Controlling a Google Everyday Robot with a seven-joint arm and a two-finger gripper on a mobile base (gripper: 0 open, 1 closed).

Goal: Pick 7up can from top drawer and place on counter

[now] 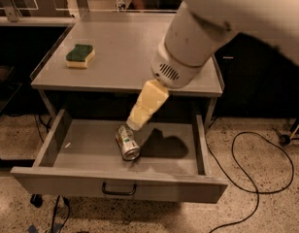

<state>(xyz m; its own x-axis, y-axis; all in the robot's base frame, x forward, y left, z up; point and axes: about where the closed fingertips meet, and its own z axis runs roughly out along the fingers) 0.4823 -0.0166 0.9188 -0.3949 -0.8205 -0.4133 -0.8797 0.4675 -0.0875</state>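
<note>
The reach-and-grasp step is in hand. The pale yellow tapered gripper (135, 124) is hovering inside the wide shallow grey metal top drawer (81, 142), its tip just above the far end of the small white-and-green 7up can (127, 141). Whether it is set wide or narrow, I cannot tell. The can is lying on its side on the drawer floor, left of the middle, one shiny silver end pointing toward the drawer's front panel, and nothing is holding it yet.

As I judge it, the next move is calling for a short descent that straddles the can across its round body. A can lying down is liable to roll if it is nudged off-centre.

The flat grey metal worktop (135, 57) above is waiting as the placing spot. A green-and-yellow sponge (80, 56) is sitting near its left edge, well apart from the open middle. The bulky white arm housing (188, 52) is hanging over the worktop's front edge, so the lift is needing clearance there. A black cable (246, 178) is looping on the floor at right.
</note>
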